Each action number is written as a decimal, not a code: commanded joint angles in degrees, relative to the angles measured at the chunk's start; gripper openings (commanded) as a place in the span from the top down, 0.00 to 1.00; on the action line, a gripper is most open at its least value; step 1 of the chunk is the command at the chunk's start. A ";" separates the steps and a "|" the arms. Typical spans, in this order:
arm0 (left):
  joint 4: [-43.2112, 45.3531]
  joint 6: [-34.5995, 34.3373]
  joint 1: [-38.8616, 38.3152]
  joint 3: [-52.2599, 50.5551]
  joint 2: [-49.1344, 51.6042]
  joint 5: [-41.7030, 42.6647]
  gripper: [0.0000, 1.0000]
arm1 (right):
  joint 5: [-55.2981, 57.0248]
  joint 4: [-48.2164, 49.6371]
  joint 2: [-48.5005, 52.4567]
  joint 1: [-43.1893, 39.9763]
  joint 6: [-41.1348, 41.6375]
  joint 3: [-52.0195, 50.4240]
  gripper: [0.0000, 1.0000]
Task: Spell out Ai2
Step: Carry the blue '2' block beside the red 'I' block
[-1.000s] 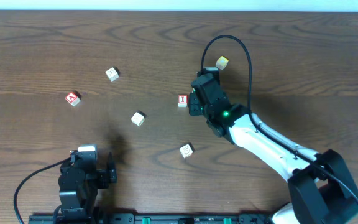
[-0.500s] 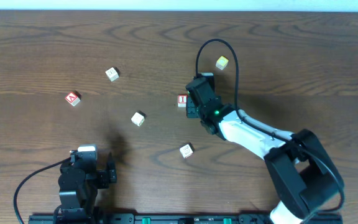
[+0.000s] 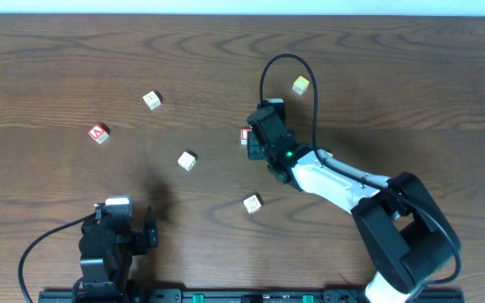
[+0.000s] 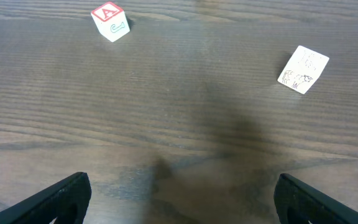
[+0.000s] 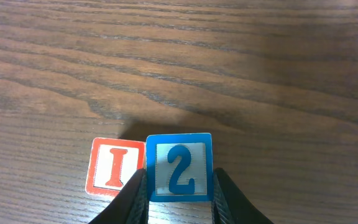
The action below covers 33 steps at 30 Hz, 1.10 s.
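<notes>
The right gripper (image 5: 180,198) is pinching the blue "2" cube (image 5: 179,165) between its fingers, the jaws narrowed onto the cube's two sides. The "2" cube is sitting just to the right of the red-and-white "I" cube (image 5: 112,167), its edge overlapping the "I" cube's right edge in the wrist view; whether it is resting on the wooden table (image 3: 411,76) cannot be told. The red-and-white "A" cube (image 3: 98,133) is lying well to the left of the "I" cube, apart from it. A cream cube (image 3: 187,160) is lying between them, slightly nearer the robot. The left gripper (image 4: 182,190) is hovering wide open and empty, far from the "I" cube.
</notes>
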 commanded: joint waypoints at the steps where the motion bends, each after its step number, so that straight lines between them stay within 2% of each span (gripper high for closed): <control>1: -0.44 0.81 0.33 -0.55 -0.31 -0.22 0.04 | 1.88 0.15 0.79 0.39 1.03 -0.33 0.99; 3: -0.46 0.81 0.35 -0.55 -0.31 -0.22 0.05 | 1.97 0.17 0.79 0.37 1.01 -0.33 0.98; 4: -0.46 0.81 0.33 -0.55 -0.31 -0.22 0.05 | 1.97 0.17 0.79 0.39 1.03 -0.33 0.95; 5: -0.44 0.81 0.33 -0.55 -0.31 -0.22 0.05 | 1.97 0.15 0.79 0.37 1.01 -0.33 0.87; 10: -0.44 0.81 0.33 -0.55 -0.31 -0.22 0.05 | 1.97 0.15 0.79 0.37 1.03 -0.33 0.74; 24: -0.46 0.81 0.33 -0.55 -0.31 -0.22 0.05 | 1.90 0.15 0.79 0.42 1.03 -0.33 0.65; 33: -0.46 0.81 0.33 -0.55 -0.31 -0.22 0.05 | 1.92 0.15 0.79 0.42 1.01 -0.33 0.66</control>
